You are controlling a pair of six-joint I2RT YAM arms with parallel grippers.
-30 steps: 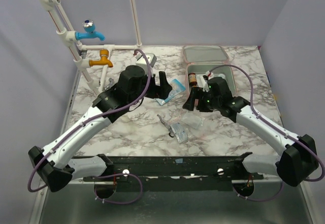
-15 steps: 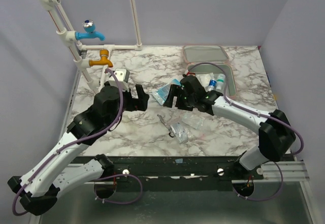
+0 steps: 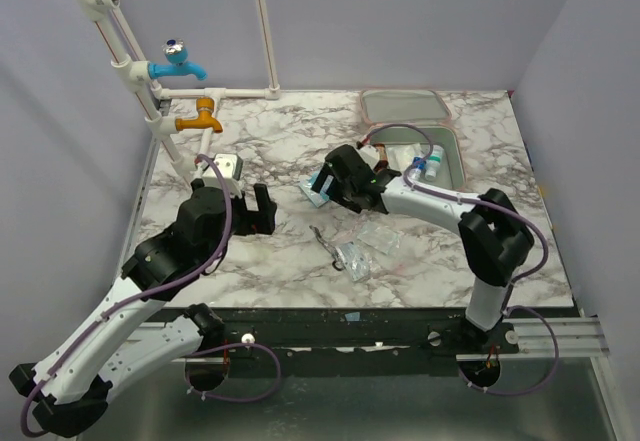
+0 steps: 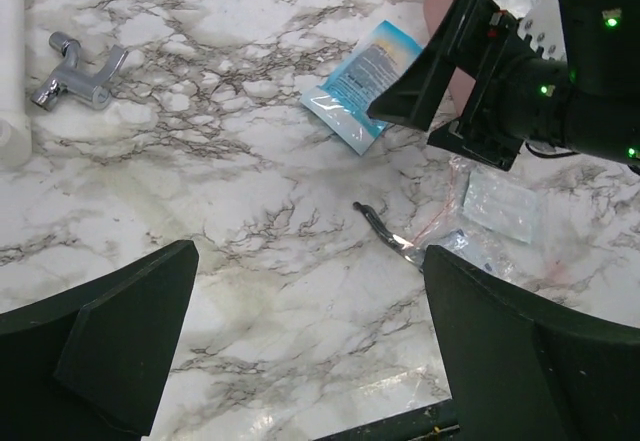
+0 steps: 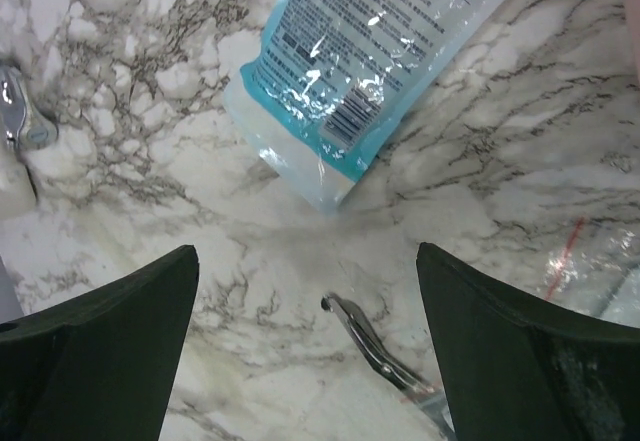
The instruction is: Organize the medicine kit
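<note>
The pale pink medicine kit (image 3: pixel 403 105) lies open at the back right, its lid flat behind the base, and small bottles (image 3: pixel 431 165) lie in the base. A blue-and-white packet (image 3: pixel 312 192) (image 5: pixel 370 51) lies on the marble left of the kit. My right gripper (image 3: pixel 328 187) (image 5: pixel 305 351) hovers open just above the table beside that packet, holding nothing. Metal scissors (image 3: pixel 324 240) (image 5: pixel 378 349) and clear zip bags (image 3: pixel 366 249) lie nearer the front. My left gripper (image 3: pixel 267 211) (image 4: pixel 310 341) stands open and empty, left of the packet (image 4: pixel 362 86).
A white pipe frame with a blue tap (image 3: pixel 180 61) and an orange tap (image 3: pixel 200 118) stands at the back left. A loose chrome tap piece (image 4: pixel 80 66) lies near it. A corner of the pink kit (image 4: pixel 448 23) shows behind the right gripper.
My right gripper has left the kit and swung left to the blue packet. My left arm has drawn back toward the near left. Both sets of jaws have widened.
</note>
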